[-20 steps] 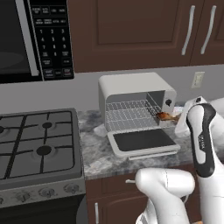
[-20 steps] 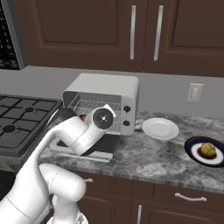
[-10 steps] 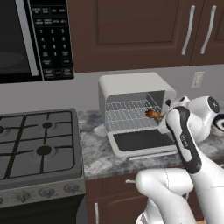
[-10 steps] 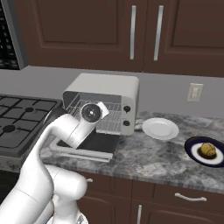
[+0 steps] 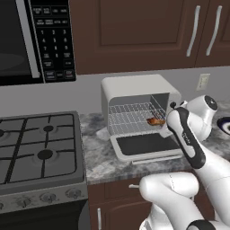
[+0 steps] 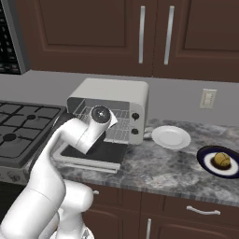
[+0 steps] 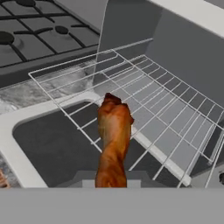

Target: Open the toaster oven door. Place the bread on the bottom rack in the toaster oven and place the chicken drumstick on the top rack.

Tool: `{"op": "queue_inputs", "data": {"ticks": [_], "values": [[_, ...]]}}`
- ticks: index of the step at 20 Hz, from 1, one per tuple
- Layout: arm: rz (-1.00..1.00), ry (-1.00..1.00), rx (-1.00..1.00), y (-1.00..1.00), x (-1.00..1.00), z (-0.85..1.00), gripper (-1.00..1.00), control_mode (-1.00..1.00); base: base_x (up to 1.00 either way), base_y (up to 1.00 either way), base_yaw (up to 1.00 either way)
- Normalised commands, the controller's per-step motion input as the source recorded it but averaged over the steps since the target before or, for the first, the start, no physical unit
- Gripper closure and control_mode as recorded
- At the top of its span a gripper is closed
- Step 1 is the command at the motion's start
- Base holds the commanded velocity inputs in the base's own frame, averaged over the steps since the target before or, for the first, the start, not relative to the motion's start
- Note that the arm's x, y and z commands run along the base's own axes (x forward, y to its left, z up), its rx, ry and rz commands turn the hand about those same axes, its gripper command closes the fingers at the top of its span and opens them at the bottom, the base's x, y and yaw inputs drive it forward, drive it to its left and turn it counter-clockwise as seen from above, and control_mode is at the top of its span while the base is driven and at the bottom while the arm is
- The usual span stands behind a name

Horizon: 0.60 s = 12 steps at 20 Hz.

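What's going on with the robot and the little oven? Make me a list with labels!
oven: white toaster oven on the counter, beside the stove
door: door dropped open, lying flat
rack: one wire rack inside
drumstick: chicken drumstick held at the oven's mouth, over the front of a rack
gripper: gripper shut on the drumstick
plates: white plate right of the oven; dark plate with a brownish lump of food
bread: cannot tell if the lump is it
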Motion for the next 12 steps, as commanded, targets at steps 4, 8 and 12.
{"op": "queue_inputs", "data": {"ticks": [4,8,12], "values": [[0.00,0.00,-0.01,0.07,-0.11,-0.19,1.00,-1.00,0.00,0.00,0.00],[0.00,0.00,0.00,0.03,-0.03,-0.36,1.00,-1.00,0.00,0.00,0.00],[0.00,0.00,0.00,0.03,0.00,-0.06,1.00,-1.00,0.00,0.00,0.00]]}}
